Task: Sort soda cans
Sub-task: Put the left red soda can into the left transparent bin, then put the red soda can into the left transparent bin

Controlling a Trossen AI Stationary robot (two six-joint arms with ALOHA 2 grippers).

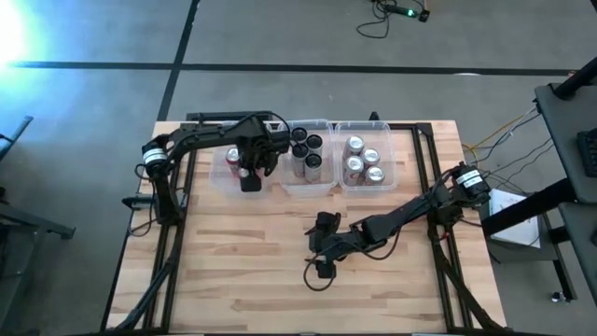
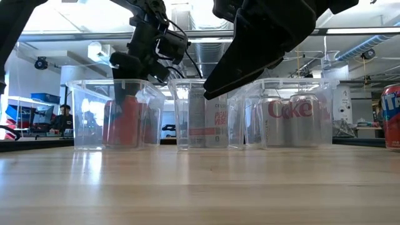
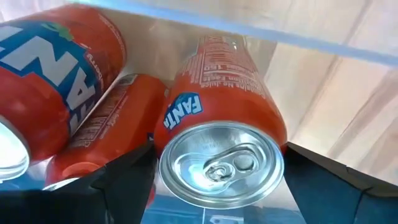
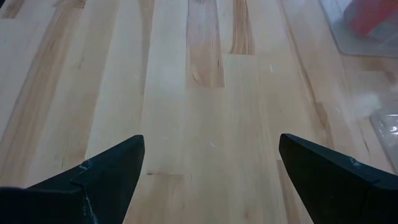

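Observation:
My left gripper (image 1: 248,173) reaches down into the left clear bin (image 1: 219,182) and is open around a red-orange Fanta can (image 3: 221,124). The can's silver top (image 3: 221,163) faces the wrist camera. Two more red-orange cans (image 3: 56,81) (image 3: 106,127) stand beside it in that bin. The middle bin (image 1: 328,185) holds silver cans (image 1: 308,149). The right bin (image 1: 392,182) holds silver-grey cans (image 1: 364,161). My right gripper (image 1: 322,250) hovers open over bare wood near the table's middle (image 4: 211,155), touching nothing. My left gripper has the Fanta can between its two open fingers (image 3: 134,177), at the upper wall just below the top rim (image 3: 171,134). It comes from above, pointing down into the bin. The can stays upright inside the bin (image 2: 125,122); whether its base rests on the bin floor I cannot tell.
The three clear bins stand in a row along the table's far side. In the low view one more red can with blue lettering (image 2: 391,115) stands on the table at the picture's right edge. Bare wood lies across the near half, around my right gripper.

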